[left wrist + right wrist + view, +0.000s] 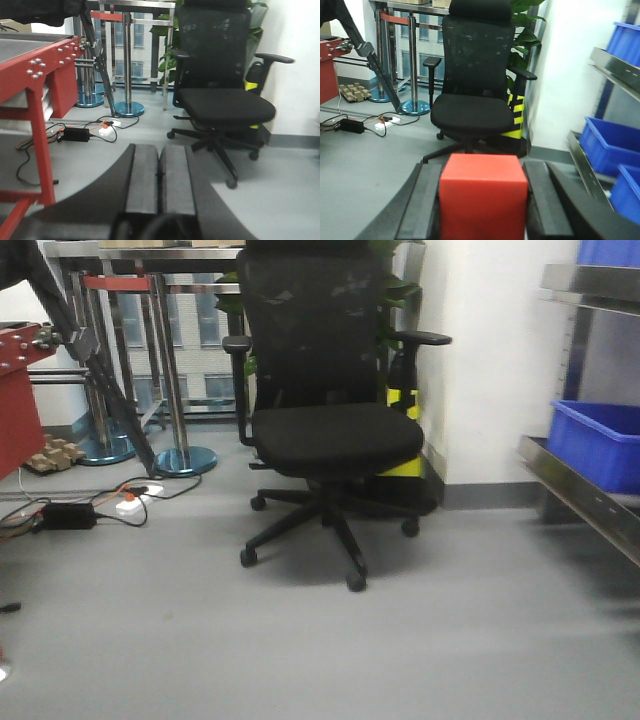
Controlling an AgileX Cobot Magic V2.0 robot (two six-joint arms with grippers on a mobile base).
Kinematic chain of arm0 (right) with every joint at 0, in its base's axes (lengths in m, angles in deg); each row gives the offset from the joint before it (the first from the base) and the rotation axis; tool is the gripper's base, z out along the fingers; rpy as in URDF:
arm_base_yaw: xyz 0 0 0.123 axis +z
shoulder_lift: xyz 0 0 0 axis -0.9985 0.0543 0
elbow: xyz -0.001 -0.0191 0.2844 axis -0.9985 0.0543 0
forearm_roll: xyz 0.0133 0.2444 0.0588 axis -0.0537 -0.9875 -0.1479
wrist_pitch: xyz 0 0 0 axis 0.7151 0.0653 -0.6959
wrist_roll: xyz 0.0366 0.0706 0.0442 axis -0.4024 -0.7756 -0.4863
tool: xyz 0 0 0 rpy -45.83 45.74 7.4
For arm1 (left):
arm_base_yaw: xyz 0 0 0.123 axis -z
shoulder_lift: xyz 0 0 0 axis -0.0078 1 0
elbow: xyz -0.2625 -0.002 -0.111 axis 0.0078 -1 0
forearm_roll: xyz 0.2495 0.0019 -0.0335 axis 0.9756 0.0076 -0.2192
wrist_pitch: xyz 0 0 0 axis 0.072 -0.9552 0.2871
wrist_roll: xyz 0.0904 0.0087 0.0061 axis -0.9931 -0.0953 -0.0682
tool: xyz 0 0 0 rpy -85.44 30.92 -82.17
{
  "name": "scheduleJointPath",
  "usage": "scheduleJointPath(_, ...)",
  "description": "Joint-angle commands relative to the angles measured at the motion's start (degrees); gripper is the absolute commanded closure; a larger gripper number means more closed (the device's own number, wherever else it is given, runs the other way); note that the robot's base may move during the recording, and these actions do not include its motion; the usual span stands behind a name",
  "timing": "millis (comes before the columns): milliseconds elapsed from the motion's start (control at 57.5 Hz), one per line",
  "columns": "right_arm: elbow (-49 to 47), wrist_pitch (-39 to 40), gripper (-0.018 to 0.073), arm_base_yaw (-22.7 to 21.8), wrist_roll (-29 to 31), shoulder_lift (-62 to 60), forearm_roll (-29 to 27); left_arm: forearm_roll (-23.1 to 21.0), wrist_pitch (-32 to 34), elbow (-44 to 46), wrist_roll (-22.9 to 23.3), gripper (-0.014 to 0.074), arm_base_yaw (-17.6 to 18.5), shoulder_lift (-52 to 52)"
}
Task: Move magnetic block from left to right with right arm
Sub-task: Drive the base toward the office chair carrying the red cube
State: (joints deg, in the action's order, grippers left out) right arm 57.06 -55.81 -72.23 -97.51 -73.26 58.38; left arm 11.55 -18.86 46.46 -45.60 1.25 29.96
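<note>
Block (pixel 483 197): smooth matt red, plastic-looking. Right fingers (pixel 422 200) and left fingers (pixel 142 180): matt black, slightly grainy pads. Chair (pixel 325 430): black mesh back, cloth seat, plastic base. Floor (pixel 420 640): smooth grey, faint sheen. Posts (pixel 127 55) at 10 to 11 o'clock: polished glossy metal. Desk (pixel 37 85): red painted metal, shiny bolts. Bin (pixel 600 445) at 3 o'clock: blue glossy plastic. Shelf (pixel 575 495): dull bare metal.

Read no text, label, brand or number in any view. Noticed only yellow-and-black hazard stripes (pixel 516 116), without letters, low beside the white wall (pixel 560 75), behind the black mesh office chair (pixel 476 60).
</note>
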Motion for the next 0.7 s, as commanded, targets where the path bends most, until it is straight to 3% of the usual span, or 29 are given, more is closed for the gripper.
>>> scheduleJointPath(0,-1.5,5.0,0.0440,-0.2,0.5,1.0,1.2,-0.3,4.8,-0.5,0.3,0.0722,-0.1,-0.4)
scheduleJointPath(678,-1.5,5.0,0.0440,-0.2,0.5,1.0,1.2,-0.3,4.8,-0.5,0.3,0.0722,-0.1,-0.4)
